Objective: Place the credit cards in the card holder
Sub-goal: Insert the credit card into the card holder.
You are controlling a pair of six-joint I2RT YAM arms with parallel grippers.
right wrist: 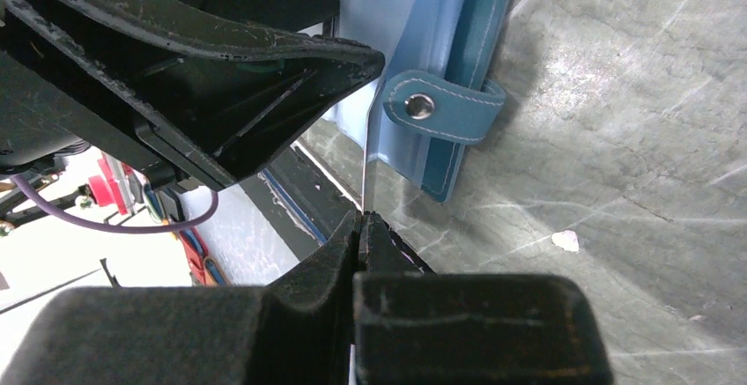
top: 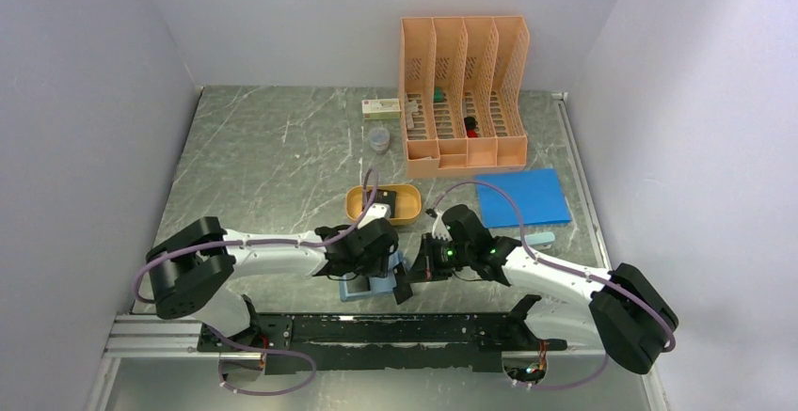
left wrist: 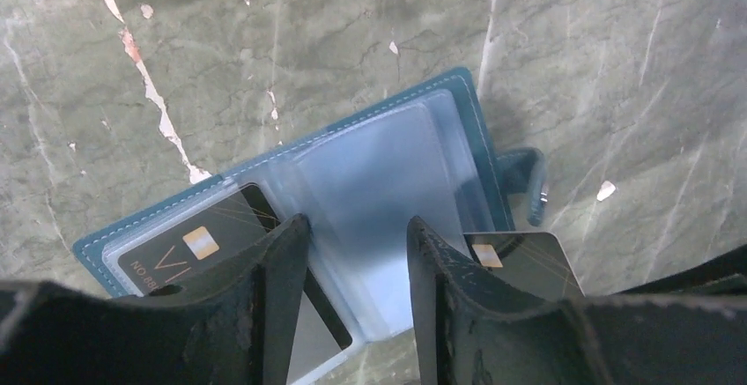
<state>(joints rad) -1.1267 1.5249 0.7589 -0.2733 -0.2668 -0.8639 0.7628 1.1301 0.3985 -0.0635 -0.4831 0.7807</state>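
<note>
Left gripper (left wrist: 357,225) half-open, empty, over open holder (left wrist: 482,138) at table's (top: 263,148) 6 o'clock; right gripper (right wrist: 361,218) pinches card (left wrist: 528,262) at holder's 4 o'clock; I'd pin pocket (left wrist: 379,165) mouth, feed card corner-first, flat, slow.

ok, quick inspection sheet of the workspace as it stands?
surface: grey marbled table, pale flecks and scuffs, no spills seen.
job's things: card holder lies open by the arm bases; one credit card sits in a clear pocket; second card at the snap-tab side, not yet in.
clutter: orange file rack, blue sheet, orange tray, white box, clear cup, all behind the work.
grippers: left gripper open over the pockets; right gripper shut on the second card's edge.
cables: purple cables along both arms; one arcs across the tray.
surroundings: plain white walls; nothing else seen.
</note>
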